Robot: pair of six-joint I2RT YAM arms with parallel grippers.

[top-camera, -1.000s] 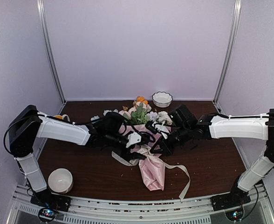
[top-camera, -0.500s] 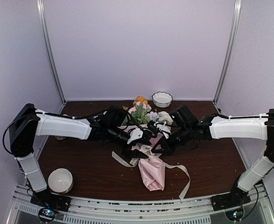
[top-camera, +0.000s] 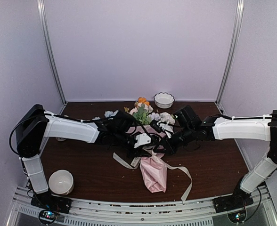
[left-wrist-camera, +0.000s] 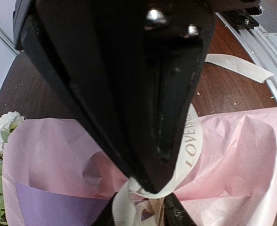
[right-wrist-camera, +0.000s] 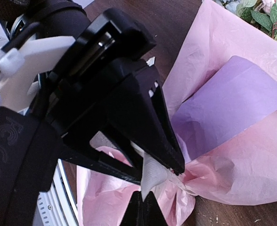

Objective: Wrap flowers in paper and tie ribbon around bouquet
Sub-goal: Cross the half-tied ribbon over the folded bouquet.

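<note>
Near the left corner sits a white bowl [top-camera: 61, 181], and a tail of the ribbon [top-camera: 183, 175] trails toward the near edge. Mid-surface lies the bouquet [top-camera: 152, 162], the paper [top-camera: 153, 176] tip nearest. At its waist the right tool [right-wrist-camera: 143, 203] is clenched on the ribbon, while the left tool [top-camera: 149, 147] is closing around the loop. The flowers [top-camera: 142, 112] point at the far edge, beside a second bowl [top-camera: 164, 99].

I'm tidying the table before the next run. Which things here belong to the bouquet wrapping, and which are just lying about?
Belongs to the job: flowers, pink paper, cream ribbon.
Just lying about: white bowl at the far edge, white bowl near the left arm's base.
</note>
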